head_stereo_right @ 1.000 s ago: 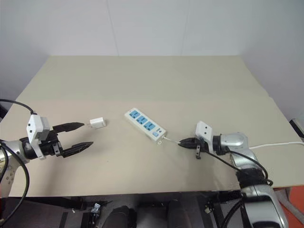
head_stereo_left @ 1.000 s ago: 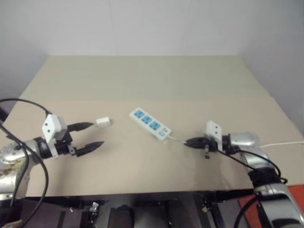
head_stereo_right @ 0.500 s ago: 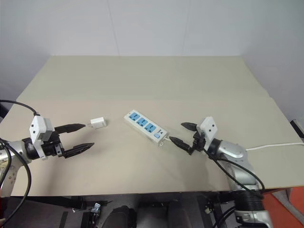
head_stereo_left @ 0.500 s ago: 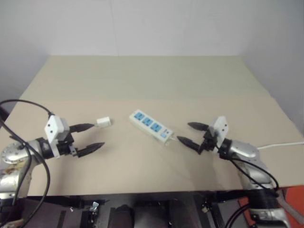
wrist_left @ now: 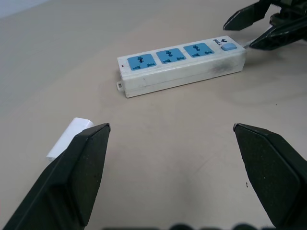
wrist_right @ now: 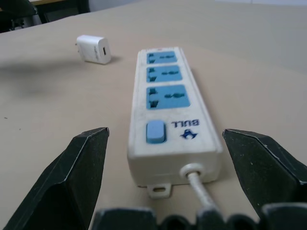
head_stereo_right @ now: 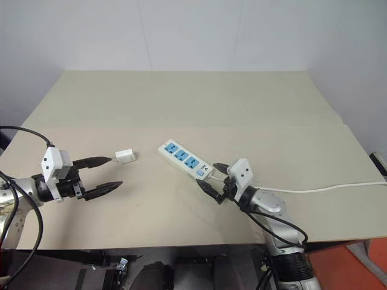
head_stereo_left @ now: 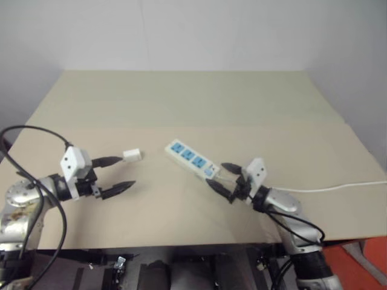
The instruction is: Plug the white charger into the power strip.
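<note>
White charger [head_stereo_right: 124, 156] lies loose on the bench [head_stereo_right: 181, 103], left of centre, nearer the front edge than the back — unplugged. Power strip [head_stereo_right: 185, 160] lies diagonally mid-bench, all three blue sockets free, its thin cord [head_stereo_right: 326, 187] running off the right edge. Left gripper [head_stereo_right: 100, 175] spread wide, one fingertip just beside the charger, nothing held. Right gripper [head_stereo_right: 213, 179] also spread, straddling the strip's switch end — whether it touches, can't tell.

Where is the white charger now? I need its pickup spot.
The white charger lies on the table's left half, by the open left pincer's far fingertip, left of the power strip.
</note>
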You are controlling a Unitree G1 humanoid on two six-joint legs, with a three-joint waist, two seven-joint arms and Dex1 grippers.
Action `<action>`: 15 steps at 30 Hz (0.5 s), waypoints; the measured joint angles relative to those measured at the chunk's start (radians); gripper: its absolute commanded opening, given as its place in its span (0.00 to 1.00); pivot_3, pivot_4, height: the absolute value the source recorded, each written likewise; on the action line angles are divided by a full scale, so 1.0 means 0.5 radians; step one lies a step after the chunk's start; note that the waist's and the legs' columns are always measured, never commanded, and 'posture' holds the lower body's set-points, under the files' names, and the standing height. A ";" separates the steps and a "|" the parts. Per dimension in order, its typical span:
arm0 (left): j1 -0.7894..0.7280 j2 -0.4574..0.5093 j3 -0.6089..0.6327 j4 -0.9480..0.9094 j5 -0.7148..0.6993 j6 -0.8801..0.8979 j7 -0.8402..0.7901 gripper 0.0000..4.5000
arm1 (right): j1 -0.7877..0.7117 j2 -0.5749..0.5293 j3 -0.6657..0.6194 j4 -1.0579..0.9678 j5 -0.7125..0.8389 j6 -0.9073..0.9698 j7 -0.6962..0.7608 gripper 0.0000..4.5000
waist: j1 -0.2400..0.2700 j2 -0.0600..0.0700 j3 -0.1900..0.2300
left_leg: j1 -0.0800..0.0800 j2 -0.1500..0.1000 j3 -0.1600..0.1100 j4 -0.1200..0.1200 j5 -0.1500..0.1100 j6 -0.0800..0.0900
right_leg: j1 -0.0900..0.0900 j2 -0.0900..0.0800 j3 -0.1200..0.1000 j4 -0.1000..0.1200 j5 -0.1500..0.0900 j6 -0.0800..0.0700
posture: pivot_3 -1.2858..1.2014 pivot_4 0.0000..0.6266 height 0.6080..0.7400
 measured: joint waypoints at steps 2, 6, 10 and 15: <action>0.006 0.000 0.000 0.000 0.003 -0.002 0.001 1.00 | -0.034 0.020 0.010 0.053 -0.029 -0.042 -0.022 0.99 | -0.003 0.000 0.000 | 0.001 0.000 0.000 0.000 0.000 0.000 | 0.000 0.000 0.000 0.001 0.000 0.000 | 0.52 0.24 1.00; 0.020 0.000 0.000 -0.007 0.004 -0.018 -0.002 1.00 | -0.082 0.075 0.041 0.169 -0.077 -0.112 -0.078 0.99 | -0.005 0.000 0.000 | 0.001 0.000 0.000 -0.001 0.000 0.000 | 0.000 0.000 0.000 0.000 0.000 -0.001 | 0.52 0.24 1.00; 0.027 -0.001 0.000 -0.008 0.003 -0.019 -0.001 1.00 | -0.128 0.101 0.059 0.268 -0.093 -0.159 -0.085 0.99 | -0.006 0.000 0.000 | 0.000 0.000 0.000 -0.001 0.000 0.000 | 0.000 0.000 0.000 0.000 0.000 -0.001 | 0.52 0.24 1.00; 0.031 -0.001 0.000 -0.011 -0.001 -0.021 -0.002 1.00 | -0.190 0.118 0.061 0.364 -0.092 -0.192 -0.052 0.99 | -0.006 0.000 0.000 | 0.001 0.000 0.000 -0.001 0.000 0.000 | 0.000 0.000 0.000 0.000 0.000 -0.001 | 0.52 0.24 1.00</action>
